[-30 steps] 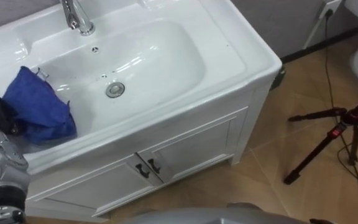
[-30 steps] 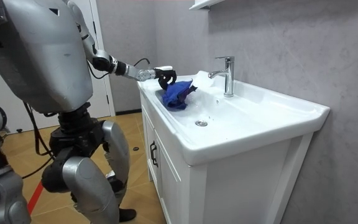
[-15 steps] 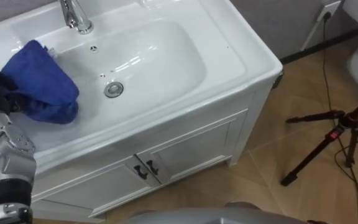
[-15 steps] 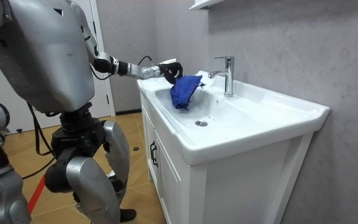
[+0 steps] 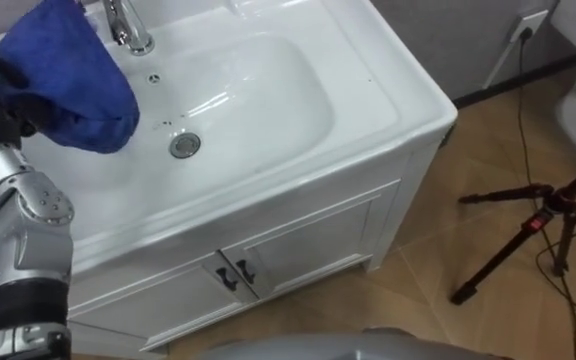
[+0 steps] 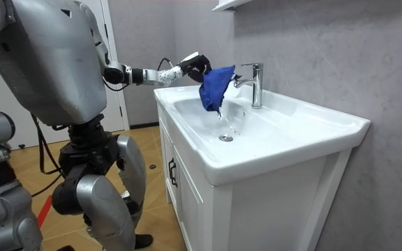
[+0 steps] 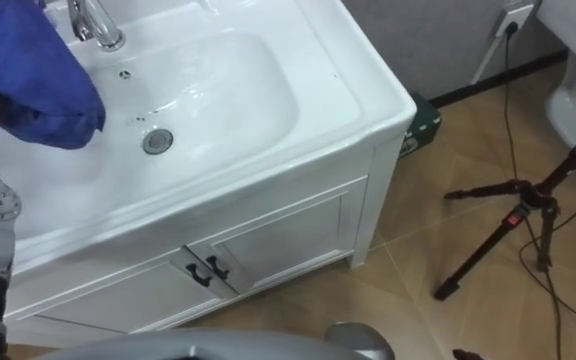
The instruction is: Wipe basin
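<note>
Lifted from the white ceramic basin (image 5: 408, 105), the crumpled blue cloth (image 5: 68, 75) hangs upper left, gripped by the left hand (image 6: 196, 65).

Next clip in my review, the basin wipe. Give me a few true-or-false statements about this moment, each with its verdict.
1. The left hand grips the blue cloth. True.
2. The cloth lies flat on the bottom of the basin. False: it hangs in the air above the basin, close to the tap.
3. The drain is uncovered. True.
4. The cabinet doors under the basin stand open. False: both are shut.
5. A tripod stands on the floor on the robot's right of the cabinet. True.
</note>
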You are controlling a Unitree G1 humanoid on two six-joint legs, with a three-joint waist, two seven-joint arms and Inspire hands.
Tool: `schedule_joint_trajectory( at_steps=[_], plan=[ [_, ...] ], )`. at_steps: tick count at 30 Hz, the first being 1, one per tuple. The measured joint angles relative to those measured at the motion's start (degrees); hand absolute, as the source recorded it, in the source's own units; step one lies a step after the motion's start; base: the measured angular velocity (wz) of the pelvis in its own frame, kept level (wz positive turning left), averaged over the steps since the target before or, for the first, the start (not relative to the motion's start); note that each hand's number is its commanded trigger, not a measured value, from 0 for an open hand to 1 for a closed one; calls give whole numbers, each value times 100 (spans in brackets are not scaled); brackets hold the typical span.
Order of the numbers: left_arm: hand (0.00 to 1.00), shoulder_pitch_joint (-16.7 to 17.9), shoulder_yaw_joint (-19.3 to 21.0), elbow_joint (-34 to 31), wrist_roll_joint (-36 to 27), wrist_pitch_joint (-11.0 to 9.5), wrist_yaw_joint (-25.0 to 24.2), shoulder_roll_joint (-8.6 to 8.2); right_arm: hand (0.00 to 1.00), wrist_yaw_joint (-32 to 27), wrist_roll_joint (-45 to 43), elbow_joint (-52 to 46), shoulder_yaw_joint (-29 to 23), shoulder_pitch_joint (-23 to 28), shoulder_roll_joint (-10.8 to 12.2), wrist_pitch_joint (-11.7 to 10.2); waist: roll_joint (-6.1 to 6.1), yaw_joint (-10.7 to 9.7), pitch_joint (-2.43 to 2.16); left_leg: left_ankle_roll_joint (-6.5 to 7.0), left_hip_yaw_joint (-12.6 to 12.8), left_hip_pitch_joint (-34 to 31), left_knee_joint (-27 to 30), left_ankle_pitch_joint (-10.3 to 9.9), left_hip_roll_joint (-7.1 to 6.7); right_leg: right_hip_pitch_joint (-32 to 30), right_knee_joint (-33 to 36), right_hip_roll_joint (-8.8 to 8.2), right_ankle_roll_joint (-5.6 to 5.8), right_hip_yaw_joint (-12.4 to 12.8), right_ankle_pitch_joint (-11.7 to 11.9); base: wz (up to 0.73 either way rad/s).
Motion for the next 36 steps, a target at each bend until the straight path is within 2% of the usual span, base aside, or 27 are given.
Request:
schedule_joint_trajectory(
  at_steps=[6, 12, 16, 20, 26, 31, 36],
  plan=[
    [100, 57, 0, -249, -14, -76, 199, 16, 0, 84, 29, -36, -1, -1, -6, 1, 65, 27, -15, 0, 1, 124, -47, 0, -4, 115, -85, 15, 2, 33, -11, -3],
    [100, 206, 313, -257, 6, -124, 202, 33, 0, 115, -7, 57, -2, 30, -8, 7, 80, 115, -33, 1, 0, 126, -134, 1, -11, 106, -81, 18, 7, 52, -15, -1],
    [100, 240, 560, -296, 0, -123, 204, 101, 0, 116, 24, 58, -4, 129, -11, 26, 49, 376, -35, 1, -24, 214, -178, 0, -15, 123, -129, 28, 9, 55, -14, -1],
    [100, 593, 857, -777, -3, -123, 212, 108, 0, 221, -11, 53, -7, 80, -19, 26, 45, 479, -39, 1, -180, 203, -256, 1, -44, 129, -167, 17, 28, -13, -22, 11],
    [100, 835, 1095, -1079, -3, -100, 213, 108, 0, 348, -16, 40, -7, 89, -53, 60, 50, 644, -40, 0, -375, 139, -314, 1, -94, 129, -198, -39, 64, -184, -40, 14],
    [100, 1153, 1176, -1087, 30, -100, 332, 108, 0, 332, -8, 48, 3, 77, -58, 62, 44, 699, -43, 0, -351, 127, -321, 1, -120, 120, -189, -67, 103, -181, -62, 6],
    [100, 1343, 1205, -1088, 49, -105, 356, 153, 0, 332, 34, 66, -4, 109, -65, 69, 51, 872, -41, 0, -367, 115, -319, 1, -123, 119, -190, -77, 104, -211, -63, 1]
  ],
)
